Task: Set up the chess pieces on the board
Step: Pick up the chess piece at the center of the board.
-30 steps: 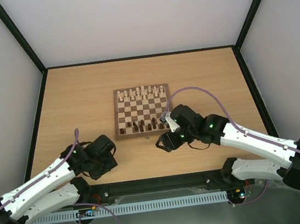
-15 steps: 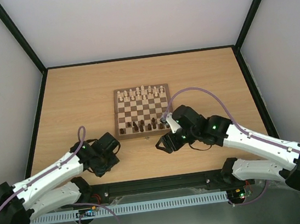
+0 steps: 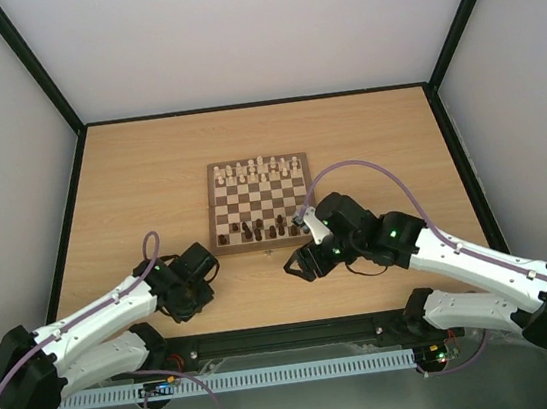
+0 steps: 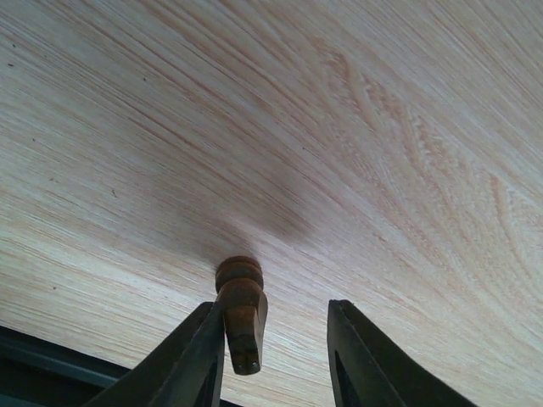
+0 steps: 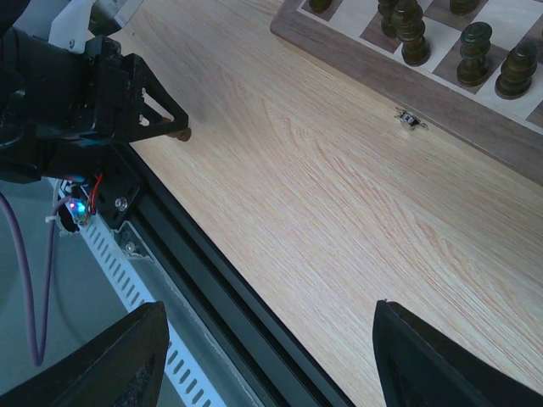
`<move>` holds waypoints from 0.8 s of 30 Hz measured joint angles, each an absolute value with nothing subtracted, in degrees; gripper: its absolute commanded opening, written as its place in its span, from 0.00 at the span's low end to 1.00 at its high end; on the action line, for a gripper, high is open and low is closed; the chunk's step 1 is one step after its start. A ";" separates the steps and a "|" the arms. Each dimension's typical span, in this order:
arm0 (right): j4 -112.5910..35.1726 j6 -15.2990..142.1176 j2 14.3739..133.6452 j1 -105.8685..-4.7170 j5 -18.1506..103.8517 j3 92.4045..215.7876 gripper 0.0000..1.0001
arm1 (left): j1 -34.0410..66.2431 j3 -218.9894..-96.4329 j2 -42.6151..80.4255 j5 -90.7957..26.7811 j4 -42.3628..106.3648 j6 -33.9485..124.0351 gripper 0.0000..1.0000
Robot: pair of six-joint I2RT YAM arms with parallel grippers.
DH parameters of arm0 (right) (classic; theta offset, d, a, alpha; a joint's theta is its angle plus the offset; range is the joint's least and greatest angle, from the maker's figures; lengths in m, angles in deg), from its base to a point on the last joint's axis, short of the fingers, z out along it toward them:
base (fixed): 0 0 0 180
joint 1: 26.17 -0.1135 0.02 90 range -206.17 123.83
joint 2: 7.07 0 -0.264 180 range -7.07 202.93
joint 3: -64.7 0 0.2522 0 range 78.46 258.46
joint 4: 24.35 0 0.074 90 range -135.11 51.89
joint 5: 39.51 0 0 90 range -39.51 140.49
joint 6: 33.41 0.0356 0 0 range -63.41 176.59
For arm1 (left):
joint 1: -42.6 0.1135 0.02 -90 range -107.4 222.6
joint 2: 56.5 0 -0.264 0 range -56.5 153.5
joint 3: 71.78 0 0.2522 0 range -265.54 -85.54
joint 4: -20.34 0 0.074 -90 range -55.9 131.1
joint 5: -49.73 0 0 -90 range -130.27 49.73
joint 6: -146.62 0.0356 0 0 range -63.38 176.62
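Fingers [image 4: 193, 360] of the left arm [image 3: 97, 318], parted, maybe touch a chessman [image 4: 241, 305].

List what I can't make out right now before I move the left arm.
- Left wrist: the dark piece at the left gripper is partly behind one finger, so its type is unreadable.
- Top external: the left wrist covers that piece, and the dark chessmen on the board are too small to identify.
- Right wrist: the top edge cuts off the board.

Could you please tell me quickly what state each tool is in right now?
Left tool: open; a dark chess piece touches one side, not clamped.
Right tool: open, holding nothing.
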State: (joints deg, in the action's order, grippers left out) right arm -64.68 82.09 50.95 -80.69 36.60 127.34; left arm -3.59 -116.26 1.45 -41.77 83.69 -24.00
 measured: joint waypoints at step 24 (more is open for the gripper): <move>-64.35 82.11 51.36 -81.32 38.22 126.82 0.67 | -3.59 -140.11 22.22 -42.29 89.39 -5.57 0.03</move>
